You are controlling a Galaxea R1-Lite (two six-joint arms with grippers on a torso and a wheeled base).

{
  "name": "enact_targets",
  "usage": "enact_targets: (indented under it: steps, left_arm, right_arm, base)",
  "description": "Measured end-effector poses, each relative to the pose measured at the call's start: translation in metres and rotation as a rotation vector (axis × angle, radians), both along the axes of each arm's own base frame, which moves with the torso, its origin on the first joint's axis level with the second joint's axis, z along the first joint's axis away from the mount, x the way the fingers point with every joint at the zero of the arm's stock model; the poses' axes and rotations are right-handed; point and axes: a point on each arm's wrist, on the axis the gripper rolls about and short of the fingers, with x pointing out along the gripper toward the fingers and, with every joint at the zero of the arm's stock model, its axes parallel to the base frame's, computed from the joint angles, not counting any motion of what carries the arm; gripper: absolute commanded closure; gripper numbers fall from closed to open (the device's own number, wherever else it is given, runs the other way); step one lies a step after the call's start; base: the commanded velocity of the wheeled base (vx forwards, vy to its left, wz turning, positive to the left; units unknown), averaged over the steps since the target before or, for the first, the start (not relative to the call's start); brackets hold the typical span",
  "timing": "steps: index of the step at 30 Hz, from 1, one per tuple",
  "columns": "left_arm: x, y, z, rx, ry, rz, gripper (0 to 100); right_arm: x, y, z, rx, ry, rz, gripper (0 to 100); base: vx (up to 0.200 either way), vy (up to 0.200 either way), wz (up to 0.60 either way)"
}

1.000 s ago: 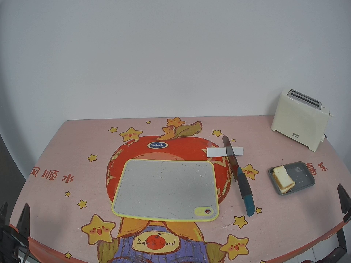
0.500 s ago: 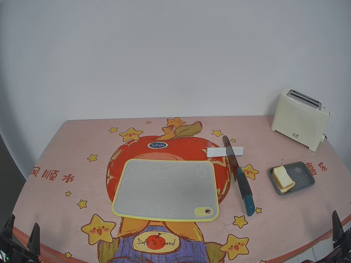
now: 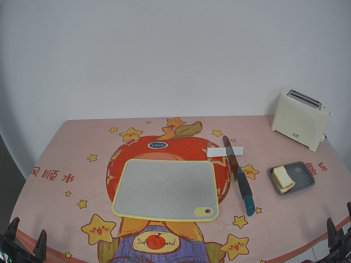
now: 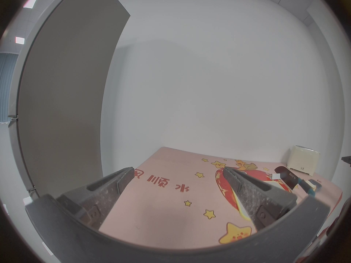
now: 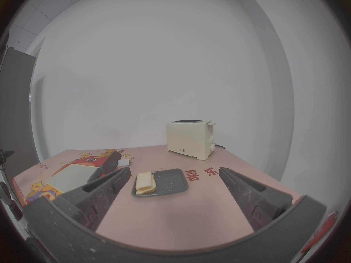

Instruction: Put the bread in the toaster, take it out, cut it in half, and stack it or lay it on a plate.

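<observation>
Head view, bread: the bread (image 3: 283,178), pale with a browned crust, is lying on the knife-side end of the plate (image 3: 307,176).
Head view, plate: the grey rectangular tray is sitting near the toaster (image 3: 300,119).
Head view, left gripper: the left gripper (image 3: 28,231) is hovering at the near left edge of the table (image 3: 73,147), fingers apart.
Head view, right gripper: the right gripper (image 3: 340,220) is hovering at the near right edge.
Head view, knife: the knife (image 3: 241,181) is lying beside the cutting board (image 3: 166,189), its blade crossing a white strip (image 3: 218,152).
Left wrist view, fingers: the fingers (image 4: 256,198) are standing wide apart, gripping nothing.
Right wrist view, fingers: the fingers (image 5: 252,198) are spreading wide, gripping nothing.
Right wrist view, bread: it is showing two stacked layers on the plate, the toaster standing behind.
</observation>
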Motion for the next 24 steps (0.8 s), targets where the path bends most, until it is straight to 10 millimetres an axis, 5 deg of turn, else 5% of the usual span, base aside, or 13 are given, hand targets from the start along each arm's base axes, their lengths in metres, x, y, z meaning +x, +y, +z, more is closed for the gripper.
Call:
enact_targets:
  steps: [24]
  left_arm:
    - [-0.0059,-0.0034,-0.0017,0.057,-0.07,0.071,0]
  right_arm:
    - [0.0,-0.0008,0.0003,0.012,-0.001,-0.036,0]
  base:
    - [0.0,0.0,0.0]
